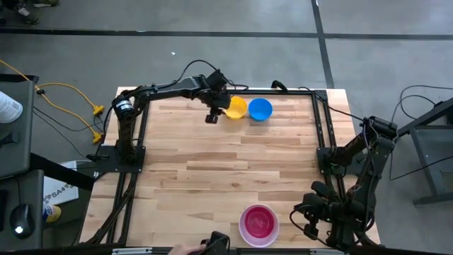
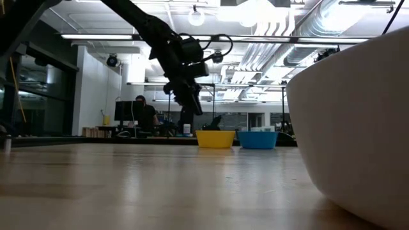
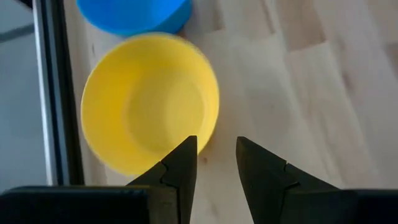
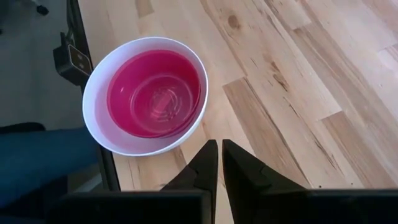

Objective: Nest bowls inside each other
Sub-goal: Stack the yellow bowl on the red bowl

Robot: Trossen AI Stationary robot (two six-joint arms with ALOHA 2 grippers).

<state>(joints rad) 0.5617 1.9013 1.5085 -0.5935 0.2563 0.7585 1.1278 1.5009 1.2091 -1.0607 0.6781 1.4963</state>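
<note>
pink bowl [image 4: 154, 93] seen nested in white bowl [image 4: 112, 144] | yellow bowl [image 3: 149, 99], blue bowl [image 1: 260, 109] left loose | left gripper [image 3: 216, 155] held open, empty, above yellow rim | right gripper [image 4: 219, 158] parked nearly closed

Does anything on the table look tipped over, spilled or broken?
Nothing stands out. The round yellow plastic bowl and round blue plastic bowl stand upright side by side, and the pink plastic bowl sits level inside the larger white plastic bowl.

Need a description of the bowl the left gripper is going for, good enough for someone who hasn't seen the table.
Start at the wooden table's far edge, the one away from the white bowl. Two small bowls sit side by side there, and the open left gripper hovers beside one of them. That one is the yellow bowl; its neighbour, on the side away from the gripper, is the blue bowl.
</note>
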